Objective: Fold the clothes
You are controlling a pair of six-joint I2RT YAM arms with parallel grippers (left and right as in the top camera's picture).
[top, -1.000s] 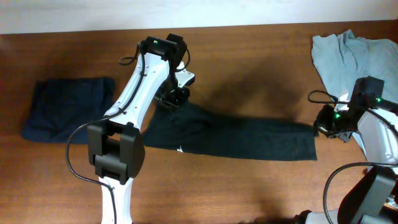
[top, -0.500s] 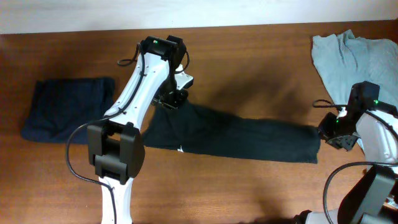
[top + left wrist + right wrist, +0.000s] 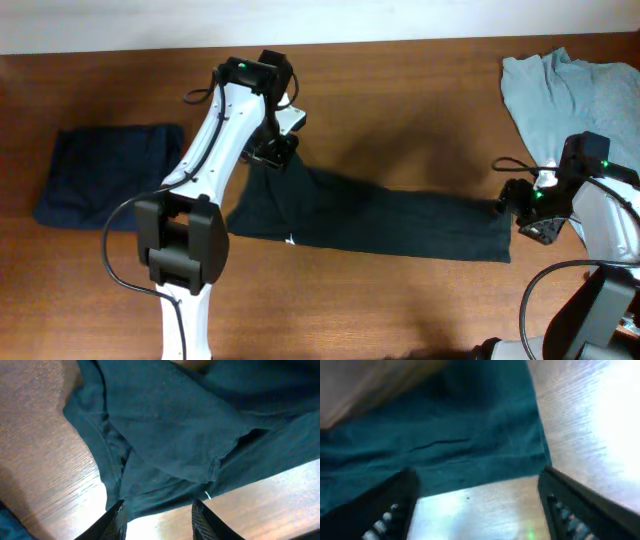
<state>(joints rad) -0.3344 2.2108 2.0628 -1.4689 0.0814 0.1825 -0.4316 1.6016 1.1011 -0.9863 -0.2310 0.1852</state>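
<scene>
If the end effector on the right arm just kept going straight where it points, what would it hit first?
Most likely the black T-shirt. The right end effector, jaws open, points down at the shirt's end edge lying on the table, though depth is unclear in the wrist view.

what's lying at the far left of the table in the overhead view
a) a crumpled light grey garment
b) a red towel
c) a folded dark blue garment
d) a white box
c, since the folded dark blue garment sits at the far left, the light grey garment is at the top right, and the black T-shirt stretches across the middle.
</scene>
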